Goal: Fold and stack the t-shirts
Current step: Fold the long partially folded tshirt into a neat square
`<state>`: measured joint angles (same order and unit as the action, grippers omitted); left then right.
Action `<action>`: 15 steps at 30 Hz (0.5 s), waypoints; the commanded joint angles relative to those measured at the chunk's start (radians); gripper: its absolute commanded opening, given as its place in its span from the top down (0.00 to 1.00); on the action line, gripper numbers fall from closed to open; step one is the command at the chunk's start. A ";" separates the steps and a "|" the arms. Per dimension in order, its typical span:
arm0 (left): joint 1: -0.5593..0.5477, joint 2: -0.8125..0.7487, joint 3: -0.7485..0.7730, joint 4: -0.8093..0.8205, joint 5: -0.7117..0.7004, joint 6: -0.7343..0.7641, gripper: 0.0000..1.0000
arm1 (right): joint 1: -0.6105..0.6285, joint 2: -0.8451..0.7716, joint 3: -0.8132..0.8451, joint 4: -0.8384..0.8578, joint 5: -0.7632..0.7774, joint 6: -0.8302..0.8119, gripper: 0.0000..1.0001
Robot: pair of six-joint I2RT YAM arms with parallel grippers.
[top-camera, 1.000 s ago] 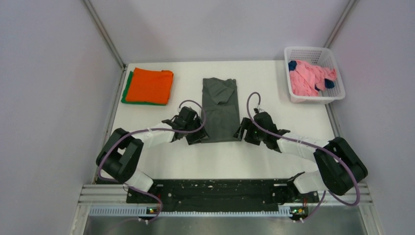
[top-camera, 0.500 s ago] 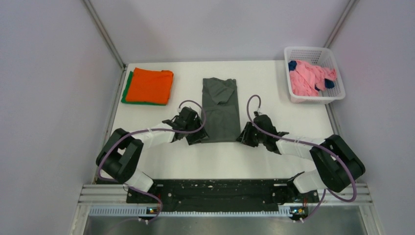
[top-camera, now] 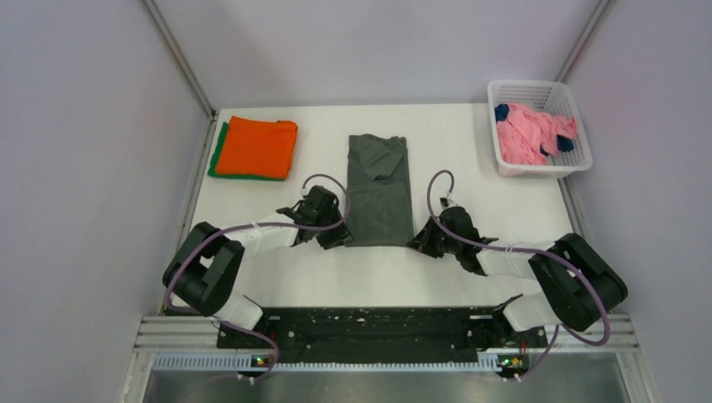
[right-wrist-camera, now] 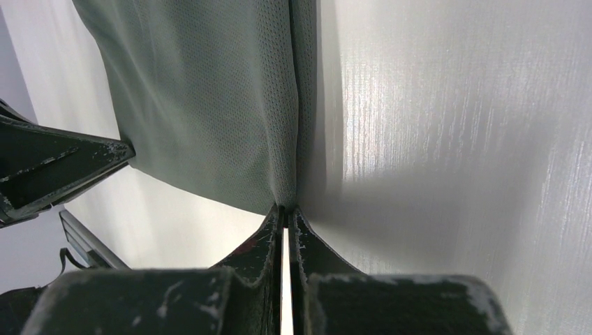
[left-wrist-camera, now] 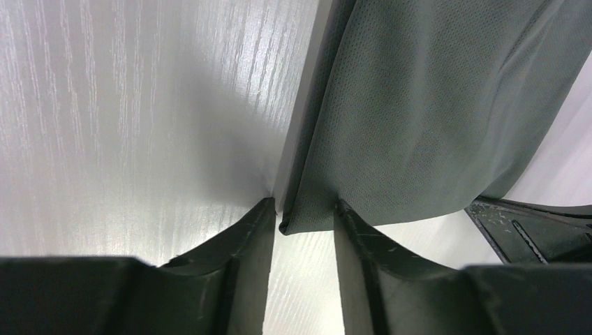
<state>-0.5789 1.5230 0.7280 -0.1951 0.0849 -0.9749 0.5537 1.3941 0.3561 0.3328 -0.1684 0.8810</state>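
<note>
tee (top-camera: 379, 191) of fine olive-grey mesh, oblong

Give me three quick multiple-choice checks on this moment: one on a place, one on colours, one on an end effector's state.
1. Where is the orange t-shirt?
A. Folded on the green t-shirt, at the far left of the table
B. Crumpled at the near edge
C. Draped over an arm

2. Which colours of cloth lie in the white basket?
A. Yellow and black
B. Pink and navy
C. Red only

3. How is the right end effector?
A. Wide open, holding nothing
B. Out of sight
C. Shut on the near right corner of the grey t-shirt

Answers:
1 A: the top view shows a green edge under the orange.
2 B: pink cloth with navy bits.
3 C: its wrist view shows the fingers pinched on the cloth edge.
</note>
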 commanded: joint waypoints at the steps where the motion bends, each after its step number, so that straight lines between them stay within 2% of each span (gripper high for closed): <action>1: -0.013 0.043 -0.043 -0.075 -0.039 0.005 0.60 | 0.003 0.004 -0.034 -0.109 0.006 -0.026 1.00; 3: -0.015 0.061 -0.031 -0.066 -0.033 0.006 0.63 | 0.003 -0.009 -0.038 -0.118 0.014 -0.027 1.00; 4: -0.016 0.072 -0.022 -0.063 -0.024 0.010 0.69 | 0.003 -0.014 -0.041 -0.121 0.016 -0.026 1.00; 5: -0.019 0.080 -0.017 -0.061 -0.015 0.014 0.80 | 0.003 -0.017 -0.043 -0.124 0.018 -0.025 1.00; 6: -0.026 0.079 -0.014 -0.061 -0.012 0.014 0.95 | 0.004 -0.023 -0.043 -0.126 0.021 -0.026 1.00; 7: -0.032 0.076 -0.017 -0.060 -0.016 0.013 1.00 | 0.003 -0.027 -0.044 -0.126 0.019 -0.026 1.00; 11: -0.040 0.005 -0.074 -0.055 -0.019 -0.001 1.00 | 0.003 -0.063 -0.046 -0.155 -0.023 -0.042 1.00; 15: -0.058 -0.140 -0.176 -0.016 0.020 -0.015 1.00 | 0.017 -0.193 -0.052 -0.234 -0.126 -0.057 1.00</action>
<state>-0.6167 1.4841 0.6582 -0.1551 0.0929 -0.9913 0.5541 1.3186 0.3344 0.2481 -0.1993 0.8639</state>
